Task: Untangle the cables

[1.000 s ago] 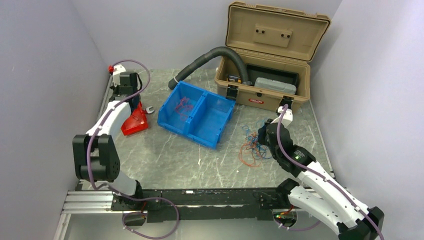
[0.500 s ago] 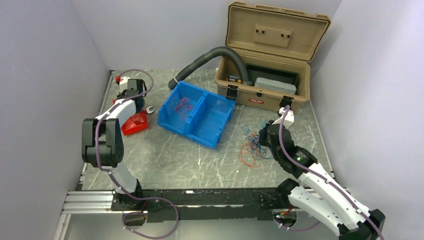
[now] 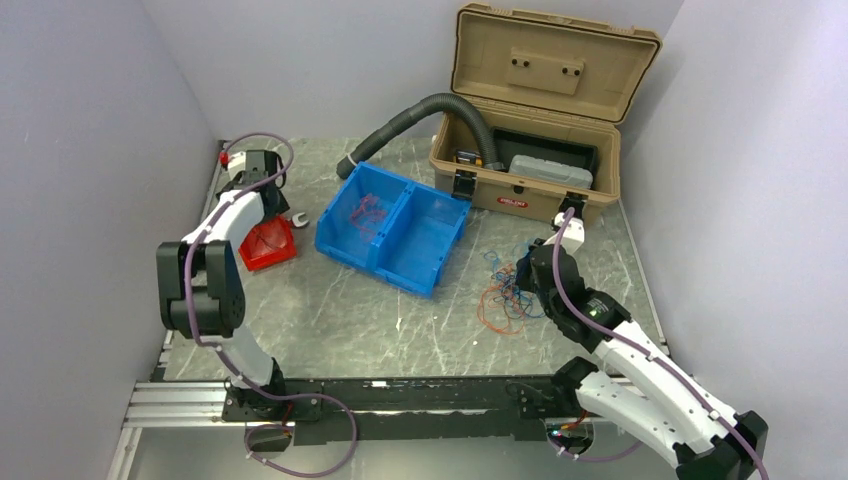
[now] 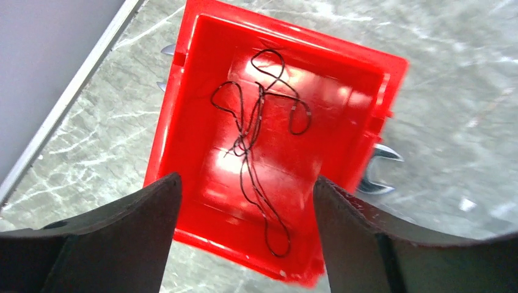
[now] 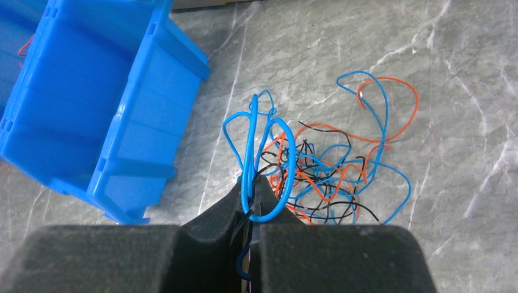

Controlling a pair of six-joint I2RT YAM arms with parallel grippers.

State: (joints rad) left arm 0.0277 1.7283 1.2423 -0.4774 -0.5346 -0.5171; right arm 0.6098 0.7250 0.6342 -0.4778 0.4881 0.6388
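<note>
A tangle of blue, orange-red and black cables (image 5: 330, 171) lies on the table right of the blue bin (image 3: 390, 225), also seen from above as a small tangle (image 3: 500, 290). My right gripper (image 5: 253, 180) is shut on a looped blue cable (image 5: 247, 146) above the tangle, well above the table (image 3: 525, 270). A small red bin (image 4: 183, 91) at the far left holds one loose black cable (image 4: 256, 122). My left gripper (image 4: 247, 180) hangs open above that bin (image 3: 268, 245), with nothing between its fingers. Some red cables (image 3: 365, 212) lie in the blue bin's left compartment.
An open tan toolbox (image 3: 530, 150) stands at the back right, with a grey corrugated hose (image 3: 420, 115) running from it to behind the blue bin. A metal wrench (image 4: 379, 177) lies against the red bin's right side. Walls close in the left, back and right.
My left gripper has opened over the red bin, and the black cable lies loose inside it. The left arm has come down over that bin. My right gripper has held still.
</note>
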